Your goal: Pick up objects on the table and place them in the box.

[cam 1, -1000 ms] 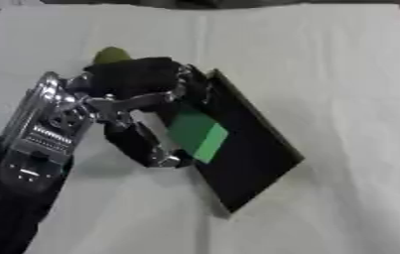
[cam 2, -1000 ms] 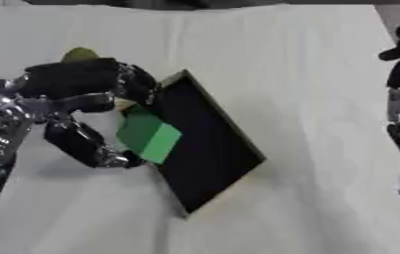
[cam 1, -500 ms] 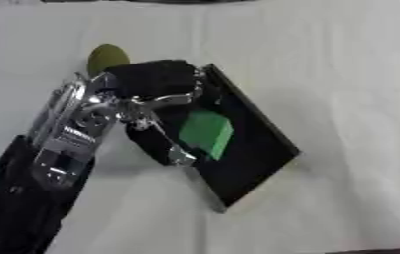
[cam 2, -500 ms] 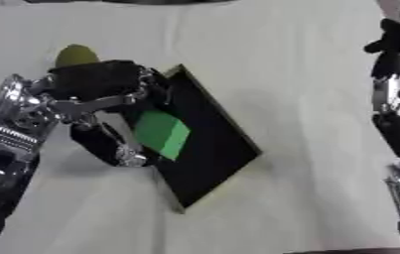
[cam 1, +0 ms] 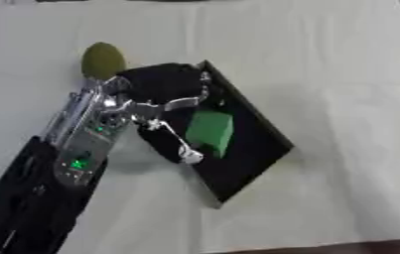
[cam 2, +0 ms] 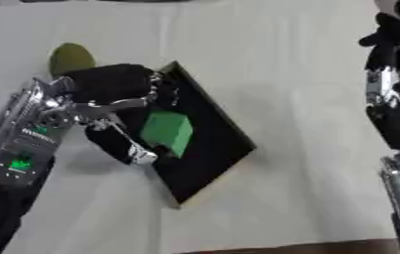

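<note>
A staged test bench: a plain white-draped table [cam 1: 324, 59].

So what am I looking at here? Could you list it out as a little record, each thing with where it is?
surface: table under a white cloth
box: shallow black box, lying askew near the middle
green block: green block inside the box
left hand: left hand at the box's left edge, fingers curled beside the green block; contact unclear
olive-green object: rounded olive-green object on the cloth, behind the left hand, outside the box
right hand: right hand raised at the right edge, away from the box
</note>
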`<action>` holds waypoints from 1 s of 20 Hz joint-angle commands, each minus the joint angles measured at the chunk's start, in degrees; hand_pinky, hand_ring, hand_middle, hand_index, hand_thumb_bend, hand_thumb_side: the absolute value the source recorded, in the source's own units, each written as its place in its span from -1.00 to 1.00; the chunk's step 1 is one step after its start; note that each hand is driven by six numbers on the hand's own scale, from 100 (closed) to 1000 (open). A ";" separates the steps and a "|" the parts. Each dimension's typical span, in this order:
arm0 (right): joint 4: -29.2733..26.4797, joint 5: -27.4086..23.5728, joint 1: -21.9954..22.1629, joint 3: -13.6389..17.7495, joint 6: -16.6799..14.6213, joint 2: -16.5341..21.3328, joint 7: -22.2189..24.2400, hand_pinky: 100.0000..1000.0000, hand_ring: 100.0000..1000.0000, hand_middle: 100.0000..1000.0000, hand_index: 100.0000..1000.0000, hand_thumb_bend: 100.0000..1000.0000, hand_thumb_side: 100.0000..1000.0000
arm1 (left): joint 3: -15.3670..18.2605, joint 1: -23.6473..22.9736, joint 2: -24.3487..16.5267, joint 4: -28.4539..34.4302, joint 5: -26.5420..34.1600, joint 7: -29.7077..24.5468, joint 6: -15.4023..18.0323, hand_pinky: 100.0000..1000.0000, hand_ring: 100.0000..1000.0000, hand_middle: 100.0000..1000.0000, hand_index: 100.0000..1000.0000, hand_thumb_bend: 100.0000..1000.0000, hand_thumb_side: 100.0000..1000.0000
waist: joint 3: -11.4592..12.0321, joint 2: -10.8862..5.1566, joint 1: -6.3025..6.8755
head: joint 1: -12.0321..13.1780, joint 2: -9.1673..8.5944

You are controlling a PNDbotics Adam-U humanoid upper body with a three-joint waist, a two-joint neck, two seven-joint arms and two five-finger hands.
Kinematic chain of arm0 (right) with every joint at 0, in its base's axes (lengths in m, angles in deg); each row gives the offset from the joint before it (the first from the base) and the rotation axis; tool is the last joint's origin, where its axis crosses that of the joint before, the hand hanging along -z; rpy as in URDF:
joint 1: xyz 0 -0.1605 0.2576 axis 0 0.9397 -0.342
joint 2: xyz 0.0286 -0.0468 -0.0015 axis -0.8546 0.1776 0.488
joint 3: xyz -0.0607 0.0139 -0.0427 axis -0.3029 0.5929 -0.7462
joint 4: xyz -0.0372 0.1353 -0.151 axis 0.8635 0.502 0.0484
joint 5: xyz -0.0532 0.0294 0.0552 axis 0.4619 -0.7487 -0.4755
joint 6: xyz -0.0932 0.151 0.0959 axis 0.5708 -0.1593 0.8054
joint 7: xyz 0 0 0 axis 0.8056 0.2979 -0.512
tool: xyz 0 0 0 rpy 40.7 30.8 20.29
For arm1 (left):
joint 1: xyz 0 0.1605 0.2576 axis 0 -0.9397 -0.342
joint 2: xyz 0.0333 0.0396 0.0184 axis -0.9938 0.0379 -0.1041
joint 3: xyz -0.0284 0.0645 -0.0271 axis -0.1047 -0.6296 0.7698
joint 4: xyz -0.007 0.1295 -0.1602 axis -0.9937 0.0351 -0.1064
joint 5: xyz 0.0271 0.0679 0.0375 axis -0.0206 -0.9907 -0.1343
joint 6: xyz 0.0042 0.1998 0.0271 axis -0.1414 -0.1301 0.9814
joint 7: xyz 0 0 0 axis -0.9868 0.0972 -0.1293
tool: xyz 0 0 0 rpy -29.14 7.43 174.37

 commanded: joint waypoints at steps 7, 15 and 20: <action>-0.85 -0.18 -0.07 0.53 0.31 0.14 0.03 0.79 0.74 0.02 0.79 -1.00 0.13 | 1.32 -0.61 0.22 -0.22 -2.17 -1.73 1.42 0.83 0.75 0.55 0.83 -0.05 -0.51 | -0.40 -1.53 -0.34 | 0.21 0.33; -0.85 -0.21 0.09 0.59 0.37 -0.09 0.07 0.79 0.74 0.02 0.79 -1.00 0.13 | 3.56 -1.28 -1.22 3.35 -0.29 0.79 0.39 0.79 0.72 0.51 0.80 -0.15 -0.52 | -0.34 -1.67 -0.66 | 0.29 0.49; -0.85 -0.10 0.23 0.71 0.28 0.04 -0.09 0.79 0.74 0.02 0.79 -1.00 0.13 | 7.43 -0.65 -5.34 8.68 1.86 3.77 -3.09 0.77 0.69 0.49 0.78 -0.21 -0.58 | -0.20 -1.79 -0.67 | 0.29 0.82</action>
